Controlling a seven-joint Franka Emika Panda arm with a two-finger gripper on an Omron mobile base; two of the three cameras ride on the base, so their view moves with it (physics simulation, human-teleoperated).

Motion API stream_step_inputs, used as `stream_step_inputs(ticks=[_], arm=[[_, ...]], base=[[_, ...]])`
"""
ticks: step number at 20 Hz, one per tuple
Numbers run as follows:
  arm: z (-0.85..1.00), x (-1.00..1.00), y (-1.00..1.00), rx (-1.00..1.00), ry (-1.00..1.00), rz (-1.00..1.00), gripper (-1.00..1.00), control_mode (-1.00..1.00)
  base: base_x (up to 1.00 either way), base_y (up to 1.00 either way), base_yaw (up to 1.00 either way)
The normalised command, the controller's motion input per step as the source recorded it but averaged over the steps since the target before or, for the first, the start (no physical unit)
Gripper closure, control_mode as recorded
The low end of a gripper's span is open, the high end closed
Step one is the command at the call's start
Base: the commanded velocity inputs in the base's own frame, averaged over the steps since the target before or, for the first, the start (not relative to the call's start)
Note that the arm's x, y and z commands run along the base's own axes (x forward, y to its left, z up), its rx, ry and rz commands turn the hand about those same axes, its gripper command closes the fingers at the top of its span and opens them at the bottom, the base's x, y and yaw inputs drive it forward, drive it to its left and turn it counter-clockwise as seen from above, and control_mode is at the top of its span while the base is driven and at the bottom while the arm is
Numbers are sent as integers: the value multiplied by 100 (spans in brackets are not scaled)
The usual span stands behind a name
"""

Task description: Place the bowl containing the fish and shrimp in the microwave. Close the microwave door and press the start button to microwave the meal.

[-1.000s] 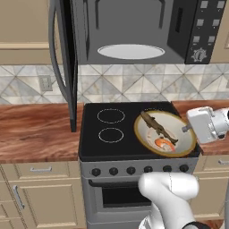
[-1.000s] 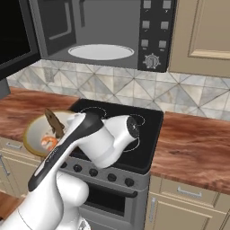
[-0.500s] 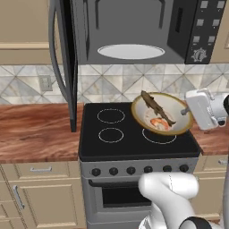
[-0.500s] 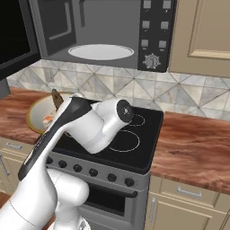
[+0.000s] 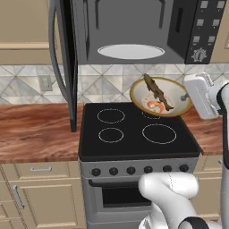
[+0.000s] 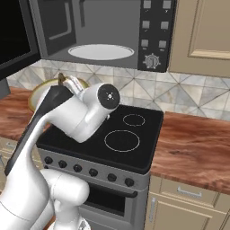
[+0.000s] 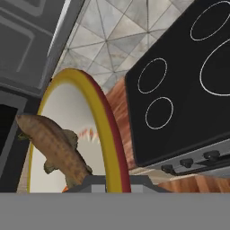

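Bowl: the shallow wide cream bowl with a golden-tan rim (image 5: pixel 161 96) hangs in the air in front of the stove, tilted so its pale inside faces the left base camera. In the hand view its rim (image 7: pixel 104 130) runs as a yellow and red arc right up to the camera.
Fish: the slim dark brown fish (image 5: pixel 157 92) lies slantwise across the bowl, head end at the upper left rim and sticking a little past it.
Shrimp: the small curled orange-and-white shrimp (image 5: pixel 154 107) sits low in the bowl, just beside the fish.
Gripper: the white two-finger gripper (image 5: pixel 186 97) meets the bowl at its right rim. The jaws stand nearly closed, pinching the rim, and the bowl is lifted clear of the stove.
Microwave: the wide grey microwave (image 5: pixel 134 31) is mounted above the stove; its white round plate (image 5: pixel 131 51) lies bare on the grey floor inside. The bowl is below and in front of the opening, toward its right side.
Microwave door: the grey-framed door with a dark glass window (image 5: pixel 64 58) is swung wide open to the left, its lower edge well above the counter.
Control panel: the black side panel with grey buttons and a dial (image 6: pixel 152 33) is at the right of the opening.
Stove: the black-topped stove with four white ring burners (image 5: pixel 136 131) sits behind and below the bowl.
Counter: red-brown wooden countertop (image 5: pixel 36 132) runs on both sides of the stove.
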Motion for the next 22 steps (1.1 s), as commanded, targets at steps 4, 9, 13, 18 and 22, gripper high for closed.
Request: stream_step_inputs(ticks=[4, 9, 13, 18, 22], arm=[[33, 3, 0, 0, 0, -8, 100, -100], [35, 4, 2, 0, 0, -5, 100, -100], [35, 10, 0, 0, 0, -6, 100, -100], [31, 19, 0, 2, 0, -12, 100, -100], [24, 27, 5, 8, 0, -17, 100, -100]], base=[[0, 0, 0], [0, 0, 0], [0, 0, 0], [0, 0, 0], [0, 0, 0]])
